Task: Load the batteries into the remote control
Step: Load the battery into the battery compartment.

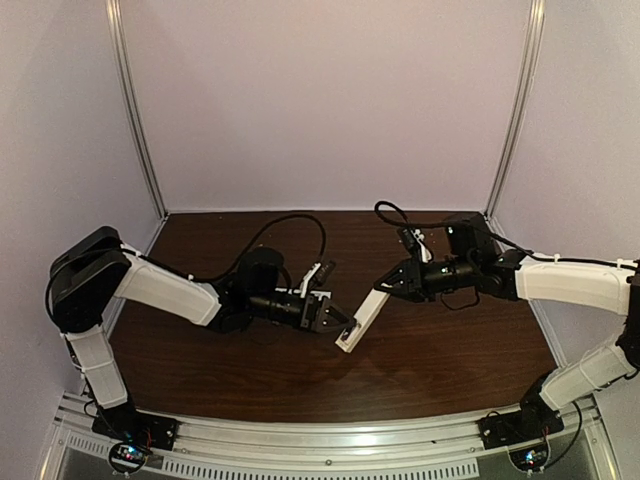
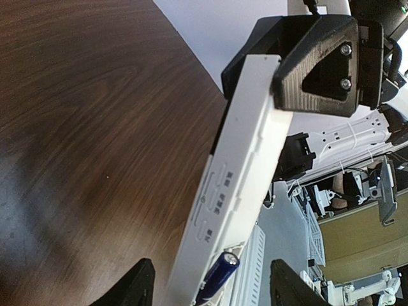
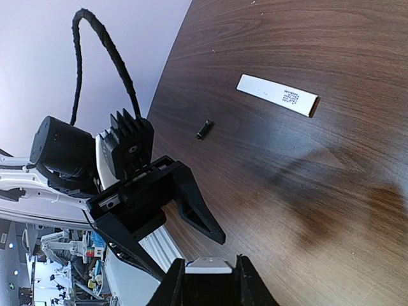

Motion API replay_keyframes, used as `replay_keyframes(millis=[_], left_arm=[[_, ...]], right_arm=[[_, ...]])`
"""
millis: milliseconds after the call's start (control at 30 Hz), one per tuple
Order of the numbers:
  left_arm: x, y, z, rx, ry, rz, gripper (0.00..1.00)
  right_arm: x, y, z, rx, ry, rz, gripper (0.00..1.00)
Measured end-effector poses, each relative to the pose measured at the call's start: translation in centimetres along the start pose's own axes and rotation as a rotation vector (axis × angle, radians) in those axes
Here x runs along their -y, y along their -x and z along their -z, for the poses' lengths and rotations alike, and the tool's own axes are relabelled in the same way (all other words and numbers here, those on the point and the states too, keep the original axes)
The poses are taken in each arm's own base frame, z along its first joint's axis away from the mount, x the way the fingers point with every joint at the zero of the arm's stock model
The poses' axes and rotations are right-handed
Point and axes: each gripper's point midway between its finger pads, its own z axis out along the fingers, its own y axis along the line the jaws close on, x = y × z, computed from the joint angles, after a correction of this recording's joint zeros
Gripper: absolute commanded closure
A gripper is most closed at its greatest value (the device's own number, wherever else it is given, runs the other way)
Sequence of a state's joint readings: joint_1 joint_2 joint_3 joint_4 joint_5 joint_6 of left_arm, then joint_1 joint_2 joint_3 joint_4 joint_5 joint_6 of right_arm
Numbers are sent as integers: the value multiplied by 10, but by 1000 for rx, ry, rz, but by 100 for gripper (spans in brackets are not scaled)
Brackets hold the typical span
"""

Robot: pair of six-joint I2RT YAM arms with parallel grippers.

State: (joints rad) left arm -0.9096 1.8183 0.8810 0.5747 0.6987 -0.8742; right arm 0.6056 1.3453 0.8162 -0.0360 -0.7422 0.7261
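**Right gripper clamping the remote, left gripper spread around a battery**

The right gripper (image 1: 383,288) is clamping the far end of the remote control (image 2: 239,166). Its fingers (image 2: 312,60) are pressing on both faces of the white bar and holding it slanted over the table (image 2: 83,127). The left gripper (image 1: 340,323) is standing wide, its jaws apart on either side of the bar's near end. Between them a bluish-purple battery (image 2: 218,273) is lying against the bar's edge, touching neither jaw. The other battery (image 3: 204,129) is lying on the wood well ahead of the right gripper, with a flat white strip (image 3: 277,95) farther off.
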Motion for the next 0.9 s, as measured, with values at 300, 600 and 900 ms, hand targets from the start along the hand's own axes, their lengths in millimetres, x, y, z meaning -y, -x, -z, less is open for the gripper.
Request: replay_keyframes(millis=[300, 600, 900], left_arm=[[-1, -1, -4, -13, -14, 31, 45], [5, 3, -5, 1, -52, 47, 45], [6, 6, -5, 7, -67, 68, 52]], right_arm=[[-6, 1, 0, -5, 5, 28, 100], [-6, -1, -1, -11, 2, 31, 100], [-5, -1, -1, -11, 2, 46, 100]])
